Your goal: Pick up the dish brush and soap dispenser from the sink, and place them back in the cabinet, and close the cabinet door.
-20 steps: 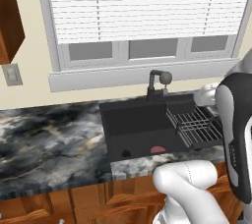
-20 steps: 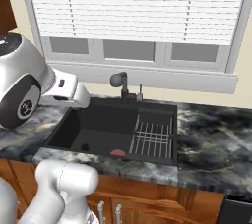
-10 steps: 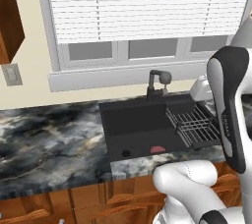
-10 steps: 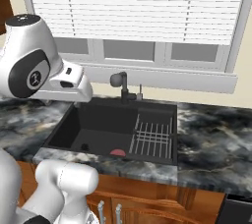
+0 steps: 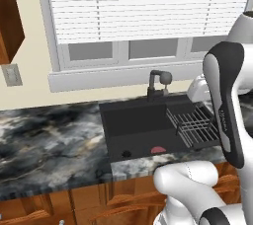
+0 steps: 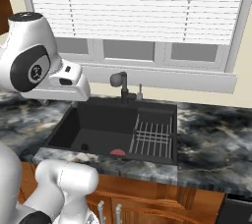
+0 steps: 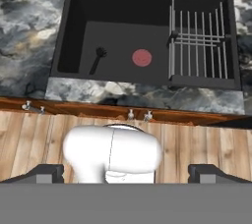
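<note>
Looks like we're right at the start, going for the first grab. The sink (image 5: 141, 120) holds a wire rack (image 5: 193, 126) in its right half, with nothing on it. The dish brush (image 7: 141, 57) lies on the sink floor near the front wall, left of the red drain. The gripper (image 7: 127, 173) hangs high above the sink's front edge, jaws wide apart and holding nothing. I'd say the next move is across towards that brush, still high up.
</note>
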Robot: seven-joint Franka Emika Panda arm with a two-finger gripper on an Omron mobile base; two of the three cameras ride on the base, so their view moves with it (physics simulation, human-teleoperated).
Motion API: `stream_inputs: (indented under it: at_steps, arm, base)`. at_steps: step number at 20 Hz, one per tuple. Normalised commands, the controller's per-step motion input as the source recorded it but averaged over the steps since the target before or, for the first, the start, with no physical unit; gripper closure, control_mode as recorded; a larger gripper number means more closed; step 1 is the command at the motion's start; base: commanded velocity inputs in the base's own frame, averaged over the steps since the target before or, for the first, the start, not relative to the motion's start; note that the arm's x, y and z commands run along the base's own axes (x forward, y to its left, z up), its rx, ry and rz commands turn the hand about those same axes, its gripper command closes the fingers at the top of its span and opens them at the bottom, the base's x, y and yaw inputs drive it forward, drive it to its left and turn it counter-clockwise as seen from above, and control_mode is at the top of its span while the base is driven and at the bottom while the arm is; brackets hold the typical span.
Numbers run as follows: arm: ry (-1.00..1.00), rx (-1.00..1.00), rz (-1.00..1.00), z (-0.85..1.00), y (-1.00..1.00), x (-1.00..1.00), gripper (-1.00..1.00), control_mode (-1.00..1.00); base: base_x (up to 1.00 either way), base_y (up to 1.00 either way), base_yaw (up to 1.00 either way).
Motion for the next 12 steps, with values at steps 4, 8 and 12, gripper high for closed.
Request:
stream_inputs:
  at_steps: [4, 8, 12]
  arm:
    - [0.01, 0.0, 0.04, -0.06, 0.15, 0.02, -1.0, -1.0]
    - [0.04, 0.0, 0.03, 0.0, 0.08, 0.16, -1.0, -1.0]
    - [0.0, 0.0, 0.01, 0.0, 0.12, 0.26, -1.0, -1.0]
  base:
    - [0.0, 0.0, 0.0]
    - [0.0, 0.0, 0.0]
    - [0.0, 0.0, 0.0]
